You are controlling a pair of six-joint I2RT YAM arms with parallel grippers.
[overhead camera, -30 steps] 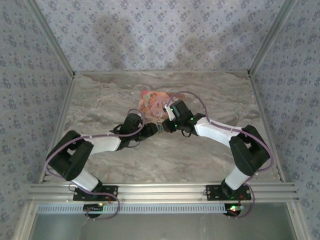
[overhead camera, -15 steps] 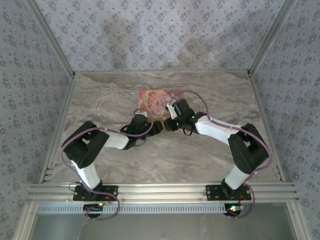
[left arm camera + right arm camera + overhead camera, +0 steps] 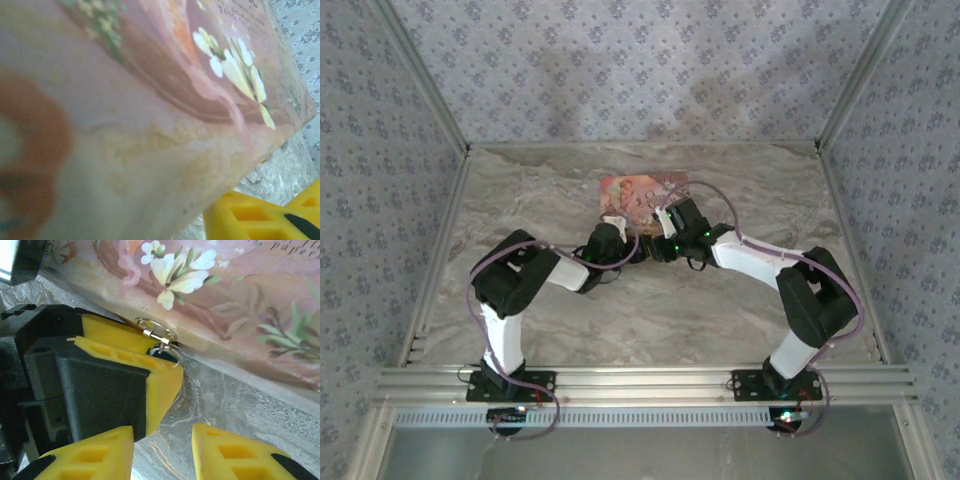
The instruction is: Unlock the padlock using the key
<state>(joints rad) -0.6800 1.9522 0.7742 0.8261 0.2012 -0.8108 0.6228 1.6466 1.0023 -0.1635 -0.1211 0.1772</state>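
Marbled tabletop [image 3: 520, 200] inside patterned walls [image 3: 620, 60]. Both arms are bolted at the near edge and bent inward, so their wrists meet around the middle of the tabletop. Left arm [image 3: 510, 290] comes in from the left, right arm [image 3: 790, 280] from the right.

Flat pink illustrated pouch [image 3: 638, 190] lies just far of where the wrists meet. White flowers and some print are on it, and its near edge sits right over the two end effectors. In the left wrist view the pouch is very close and mostly blurred.

Left end effector [image 3: 162, 359], black body with yellow fingers [image 3: 160, 380], points right toward the pouch's near edge. Its fingers stand partly apart with the padlock at their tips.

Right end effector [image 3: 162, 440] faces it from the right, just beside it and not touching as far as seen. Its yellow fingers [image 3: 235, 455] stand partly apart with bare marble between them and nothing in its grip.

Padlock [image 3: 156, 348] shows as a sliver of blue body between the left fingertips, at the near edge of the pouch, low over the tabletop. A silvery ring [image 3: 171, 352] hangs at it, and a small gold clasp [image 3: 152, 331] sits just above, against the pouch edge. Can't tell how the ring and clasp link.
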